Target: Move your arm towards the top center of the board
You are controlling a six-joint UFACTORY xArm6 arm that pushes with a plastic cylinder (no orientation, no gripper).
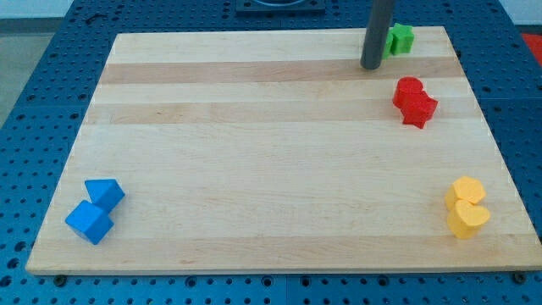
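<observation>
My tip (370, 65) rests on the wooden board (254, 127) near the view's top, right of centre. The dark rod rises straight up out of the frame. A green block (400, 39) sits just right of the rod at the board's top edge, partly hidden behind it. Two red blocks (413, 102) lie touching each other below and right of the tip.
Two yellow blocks (467, 207) lie together at the view's lower right. A blue triangular block (105, 192) and a blue cube (89, 221) touch at the lower left. The board lies on a blue perforated table (51, 85).
</observation>
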